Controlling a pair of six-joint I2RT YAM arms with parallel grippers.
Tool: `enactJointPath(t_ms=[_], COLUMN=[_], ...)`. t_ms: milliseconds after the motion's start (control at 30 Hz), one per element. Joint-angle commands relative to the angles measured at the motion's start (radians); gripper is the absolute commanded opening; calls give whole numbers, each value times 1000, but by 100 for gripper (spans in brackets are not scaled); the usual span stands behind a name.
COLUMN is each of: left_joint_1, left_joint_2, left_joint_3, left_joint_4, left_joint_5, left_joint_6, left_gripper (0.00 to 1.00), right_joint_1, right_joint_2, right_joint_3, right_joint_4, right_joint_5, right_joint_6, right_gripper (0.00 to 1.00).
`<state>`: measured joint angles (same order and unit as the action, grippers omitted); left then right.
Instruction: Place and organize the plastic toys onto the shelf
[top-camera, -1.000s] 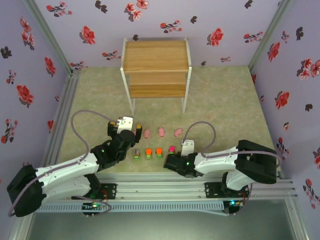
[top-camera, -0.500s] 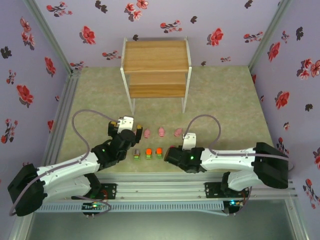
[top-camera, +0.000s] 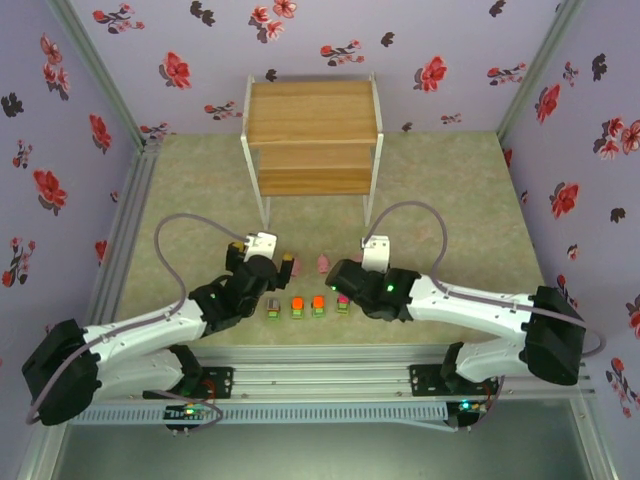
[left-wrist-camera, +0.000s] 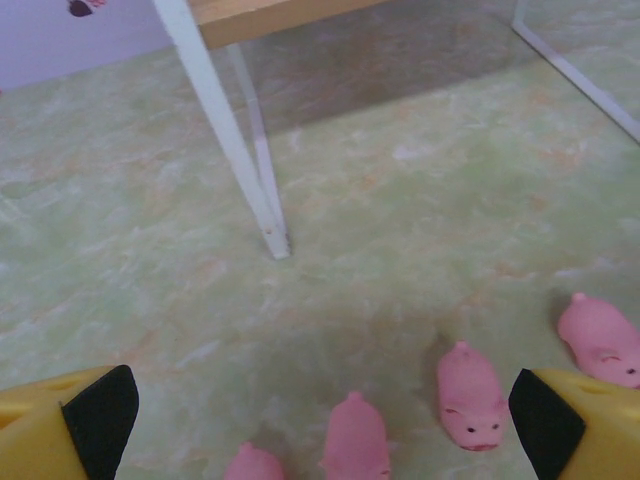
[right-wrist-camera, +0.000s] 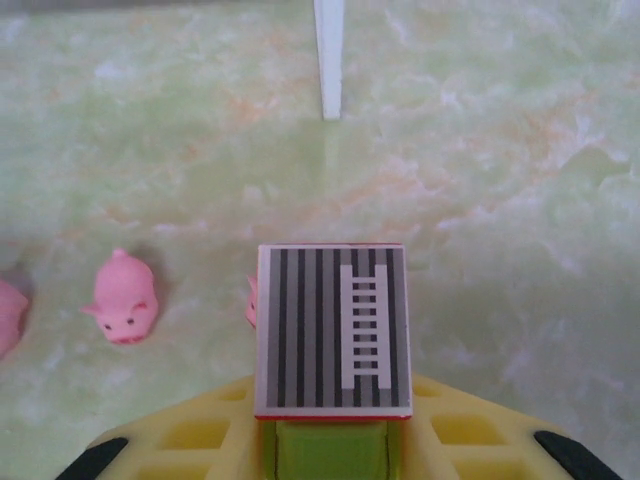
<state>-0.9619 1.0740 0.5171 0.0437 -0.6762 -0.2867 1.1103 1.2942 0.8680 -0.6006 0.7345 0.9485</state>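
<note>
- Green marbled mat (top-camera: 450, 190) is walled by purple, red-flowered paper (top-camera: 140, 35); shelf (top-camera: 312, 125) is stood at far side.
- L gripper (left-wrist-camera: 320, 420) is spread wide above pink pigs (left-wrist-camera: 470, 395) on mat.
- R gripper (right-wrist-camera: 333, 450) is pinched on striped-top block (right-wrist-camera: 332, 330).

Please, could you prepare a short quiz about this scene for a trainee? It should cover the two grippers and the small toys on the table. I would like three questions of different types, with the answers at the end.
1. What does the right gripper hold? A) a ball B) a striped block C) nothing
2. True or false: the left gripper is shut.
3. In the top view, how many blocks stand in the row on the table?
Key: 1 B. 2 False, it is wide open. 3 Four.
</note>
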Motion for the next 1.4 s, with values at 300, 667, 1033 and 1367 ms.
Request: enactJointPath(t_ms=[300, 667, 1033, 1367], left_joint_1=[13, 25, 37, 46], left_joint_2=[6, 5, 16, 32], left_joint_3=[23, 18, 21, 25], left_joint_4=[37, 42, 45, 44], left_joint_5=[163, 184, 209, 217], left_joint_6=[-13, -13, -16, -16], left_gripper=[99, 99, 99, 99], right_joint_1=[-119, -218, -281, -328], right_joint_2=[92, 211, 320, 377], right_joint_3=[249, 432, 565, 615], right_joint_4=[-3, 5, 19, 66], right_joint_5=[-3, -86, -135, -150], right_joint_6=[-218, -319, -395, -440], right_gripper=[5, 4, 4, 4])
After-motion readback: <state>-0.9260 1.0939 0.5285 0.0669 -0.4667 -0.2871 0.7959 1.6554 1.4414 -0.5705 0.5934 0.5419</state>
